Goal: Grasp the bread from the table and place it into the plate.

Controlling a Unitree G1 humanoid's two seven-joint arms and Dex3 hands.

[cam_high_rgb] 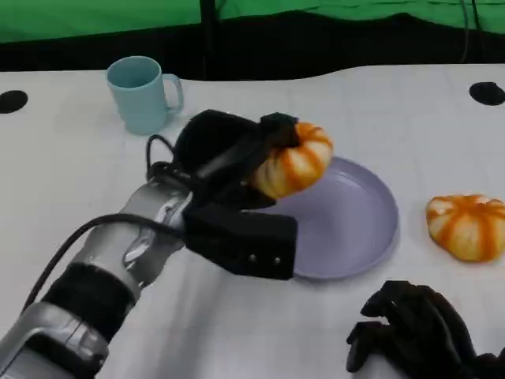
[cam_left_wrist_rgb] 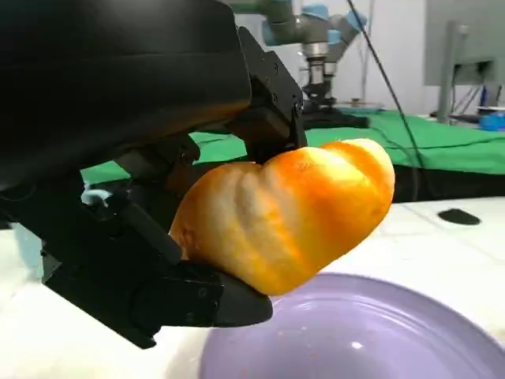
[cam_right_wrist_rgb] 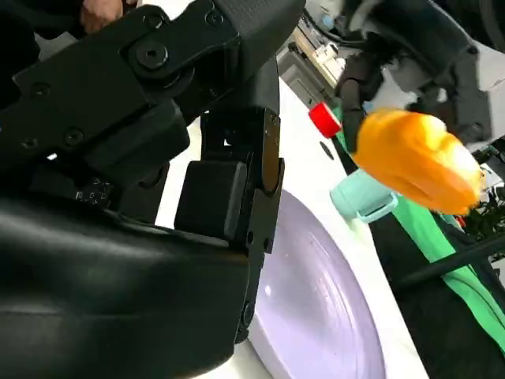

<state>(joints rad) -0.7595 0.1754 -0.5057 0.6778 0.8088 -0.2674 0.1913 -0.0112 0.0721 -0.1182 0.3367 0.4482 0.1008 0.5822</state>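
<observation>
From the head view, I see my left hand (cam_high_rgb: 237, 166) grasping the bread (cam_high_rgb: 293, 161), an orange roll with pale stripes, held above the far left rim of the lavender plate (cam_high_rgb: 355, 229). The bread is clear of the plate's surface, not resting in it. A second striped roll (cam_high_rgb: 468, 227) lies on the white table (cam_high_rgb: 71, 181) to the right of the plate, apart from it. A light blue mug (cam_high_rgb: 142, 93) stands upright at the far left, its handle turned to the right. My right hand (cam_high_rgb: 418, 328) sits low at the near right with fingers curled in and nothing in them. I can read no label or writing on anything here.

In the left wrist view, the black fingers (cam_left_wrist_rgb: 268, 87) clamp the bread (cam_left_wrist_rgb: 292, 213) from above and below, and the plate (cam_left_wrist_rgb: 379, 339) lies under it with a gap between them.

In the right wrist view, my right hand (cam_right_wrist_rgb: 229, 158) shows close up as a black shell and blocky fingers with nothing between them. Past it lie the plate (cam_right_wrist_rgb: 316, 308) and the mug (cam_right_wrist_rgb: 359, 197), and the bread (cam_right_wrist_rgb: 418, 158) hangs in the left hand's grip above the plate. No lettering is legible.
</observation>
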